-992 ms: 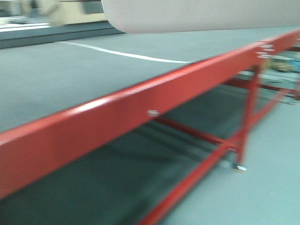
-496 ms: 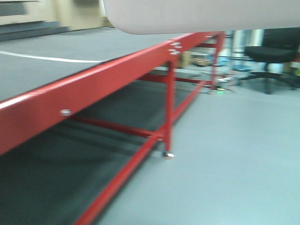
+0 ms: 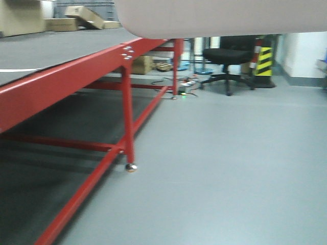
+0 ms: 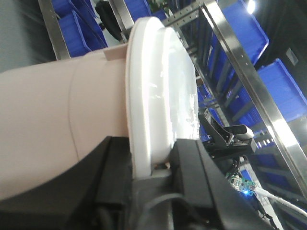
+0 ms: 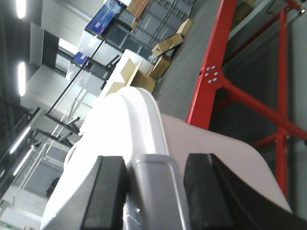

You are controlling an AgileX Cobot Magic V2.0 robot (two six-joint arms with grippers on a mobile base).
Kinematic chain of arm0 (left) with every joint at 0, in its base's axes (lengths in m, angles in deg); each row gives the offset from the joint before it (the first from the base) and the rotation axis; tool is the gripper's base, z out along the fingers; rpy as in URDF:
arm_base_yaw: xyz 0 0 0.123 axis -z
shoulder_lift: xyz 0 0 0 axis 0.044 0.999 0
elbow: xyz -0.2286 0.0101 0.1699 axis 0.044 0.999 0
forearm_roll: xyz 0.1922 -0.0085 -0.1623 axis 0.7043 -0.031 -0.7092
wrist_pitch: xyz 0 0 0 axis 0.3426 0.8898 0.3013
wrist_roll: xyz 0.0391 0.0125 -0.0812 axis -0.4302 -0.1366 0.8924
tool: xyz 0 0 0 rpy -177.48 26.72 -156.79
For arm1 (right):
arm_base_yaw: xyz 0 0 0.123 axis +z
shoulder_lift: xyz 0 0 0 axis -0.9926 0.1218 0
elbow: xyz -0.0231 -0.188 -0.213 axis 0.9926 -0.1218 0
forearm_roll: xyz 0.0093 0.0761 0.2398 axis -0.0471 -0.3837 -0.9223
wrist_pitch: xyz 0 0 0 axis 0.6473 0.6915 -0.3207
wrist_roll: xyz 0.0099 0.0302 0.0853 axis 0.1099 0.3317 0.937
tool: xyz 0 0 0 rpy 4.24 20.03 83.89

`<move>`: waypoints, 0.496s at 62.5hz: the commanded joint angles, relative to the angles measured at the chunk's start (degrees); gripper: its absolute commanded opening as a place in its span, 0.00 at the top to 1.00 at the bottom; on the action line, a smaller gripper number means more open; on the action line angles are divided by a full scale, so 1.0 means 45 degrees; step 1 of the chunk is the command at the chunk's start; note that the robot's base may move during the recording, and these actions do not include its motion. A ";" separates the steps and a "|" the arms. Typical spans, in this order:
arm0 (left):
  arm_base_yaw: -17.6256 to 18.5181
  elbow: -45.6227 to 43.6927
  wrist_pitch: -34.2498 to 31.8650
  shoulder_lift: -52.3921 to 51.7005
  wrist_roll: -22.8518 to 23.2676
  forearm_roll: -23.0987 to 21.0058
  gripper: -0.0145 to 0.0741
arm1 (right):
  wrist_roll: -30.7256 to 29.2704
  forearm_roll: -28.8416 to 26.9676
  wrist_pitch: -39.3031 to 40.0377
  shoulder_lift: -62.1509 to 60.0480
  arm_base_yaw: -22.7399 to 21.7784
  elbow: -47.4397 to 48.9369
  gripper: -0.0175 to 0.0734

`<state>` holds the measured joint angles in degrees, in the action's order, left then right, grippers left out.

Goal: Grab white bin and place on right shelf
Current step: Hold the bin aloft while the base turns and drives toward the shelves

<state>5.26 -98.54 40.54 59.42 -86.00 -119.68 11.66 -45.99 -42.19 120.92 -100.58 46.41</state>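
Note:
The white bin (image 3: 219,15) hangs held between both arms; its pale underside fills the top of the front view. In the left wrist view its pinkish side (image 4: 48,110) and light lid (image 4: 163,86) stand on edge, and my left gripper (image 4: 153,148) is shut on the lid's rim, a black finger on each side. My right gripper (image 5: 156,165) is shut on the opposite rim, where the grey handle piece (image 5: 153,191) sits between its pads and the bin wall (image 5: 211,143) runs off to the right. The right shelf is in view beyond the bin in the left wrist view.
A long red-framed table (image 3: 76,76) with a dark mat top runs along the left, its leg (image 3: 129,127) close by. Grey floor (image 3: 230,168) opens ahead. A black office chair (image 3: 230,56) and a yellow-black striped post (image 3: 264,61) stand at the back. A steel rack with blue bins (image 4: 268,86) is to the right.
The front view has swung to the right: the red table slid leftward in frame, and the open floor, chair and striped post came into sight. The bin stays at the top.

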 commanded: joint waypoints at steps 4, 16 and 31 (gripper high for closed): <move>0.0456 -0.0478 0.3153 -0.0617 -0.0348 -0.0903 0.98 | 0.0045 -0.1308 -0.1822 -0.0442 0.0263 0.0528 0.74; 0.0456 -0.0478 0.3153 -0.0617 -0.0348 -0.0903 0.98 | 0.0045 -0.1308 -0.1822 -0.0442 0.0263 0.0528 0.74; 0.0456 -0.0478 0.3153 -0.0617 -0.0348 -0.0903 0.98 | 0.0045 -0.1308 -0.1822 -0.0442 0.0263 0.0528 0.74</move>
<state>5.26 -98.54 41.32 59.42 -86.00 -119.43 11.66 -45.99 -41.82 120.92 -100.58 46.41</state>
